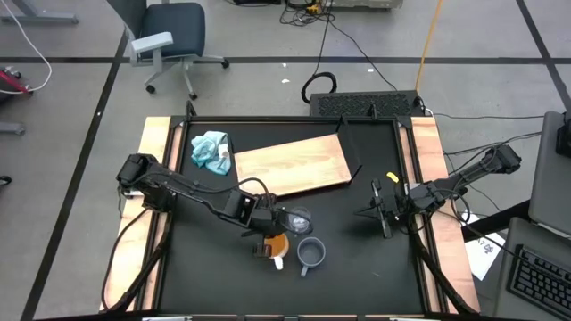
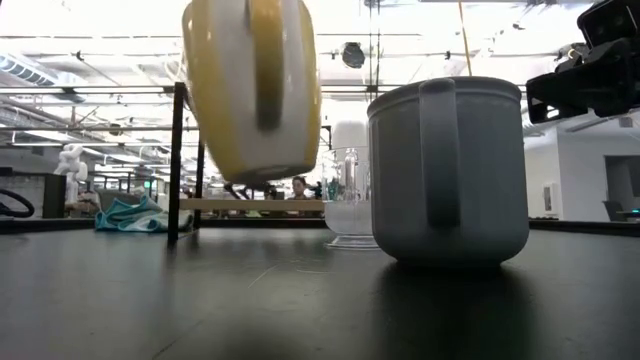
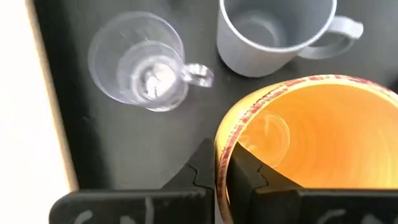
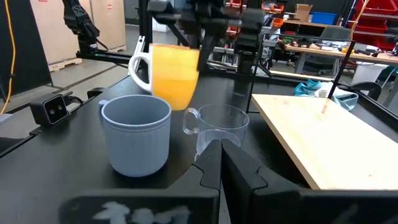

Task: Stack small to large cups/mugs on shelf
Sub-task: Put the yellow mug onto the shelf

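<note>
We take 12 o'clock as the table's [image 1: 214, 276] far edge in the high view. The shelf [image 1: 290, 166] lies flat toward 12, with the cloth [image 1: 211, 150] just beside its 9 o'clock end. Toward 6 from the shelf we find the 3 cups close together: the glass cup [image 1: 299, 218] nearest the shelf, the grey mug [image 1: 310, 254] at its 6, and the orange mug [image 1: 275, 244] at the grey mug's 9, off the table in the left gripper [image 3: 222, 171]. The right gripper [image 1: 378, 214] hangs at the glass cup's 3 o'clock.

glass cup [image 1: 299, 219] beside grey-blue mug [image 1: 310, 254], crowded
</note>
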Motion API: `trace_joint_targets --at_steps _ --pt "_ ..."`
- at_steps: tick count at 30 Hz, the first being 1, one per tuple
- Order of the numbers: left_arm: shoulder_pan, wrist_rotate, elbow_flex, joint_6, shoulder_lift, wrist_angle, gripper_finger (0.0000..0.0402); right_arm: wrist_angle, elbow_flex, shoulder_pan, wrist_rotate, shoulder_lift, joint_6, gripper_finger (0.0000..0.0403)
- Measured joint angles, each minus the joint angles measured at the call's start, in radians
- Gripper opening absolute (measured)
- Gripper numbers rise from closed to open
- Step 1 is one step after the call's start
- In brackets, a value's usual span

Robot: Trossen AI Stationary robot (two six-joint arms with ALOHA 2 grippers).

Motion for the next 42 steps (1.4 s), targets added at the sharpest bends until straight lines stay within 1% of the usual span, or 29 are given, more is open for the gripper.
trace_joint_targets --at_steps 8,12,18,25,27,30,32,36,42 --pt "0.000 -0.033 0.077 0.017 -0.005 -0.078 0.0014 0.000 0.000 0.000 0.000 0.000 0.000 0.0000" --pt "0.003 -0.088 0.082 0.026 -0.055 -0.101 0.0014 0.000 0.000 0.000 0.000 0.000 0.000 0.0000" --pt "0.006 -0.187 0.082 0.036 -0.147 -0.085 0.0014 0.000 0.000 0.000 0.000 0.000 0.001 0.0000" --pt "0.004 -0.255 0.083 0.082 -0.212 -0.087 0.0014 0.000 0.000 0.000 0.000 0.000 0.001 0.0000" --pt "0.004 -0.259 0.083 0.097 -0.217 -0.077 0.0014 0.000 0.000 0.000 0.000 0.000 0.001 0.0000" --pt "0.004 -0.261 0.083 0.142 -0.218 0.002 0.0014 0.000 0.000 0.000 0.000 0.000 0.001 0.0000" --pt "0.004 -0.258 0.083 0.183 -0.217 0.023 0.0014 0.000 0.000 0.000 0.000 0.000 0.001 0.0000" --pt "0.030 -0.252 0.059 0.239 -0.217 0.086 0.0014 0.000 0.000 0.000 0.000 0.000 0.001 0.0000" --pt "0.081 -0.228 0.001 0.244 -0.258 0.093 0.0014 0.000 0.000 0.000 0.000 0.000 0.001 0.0000"
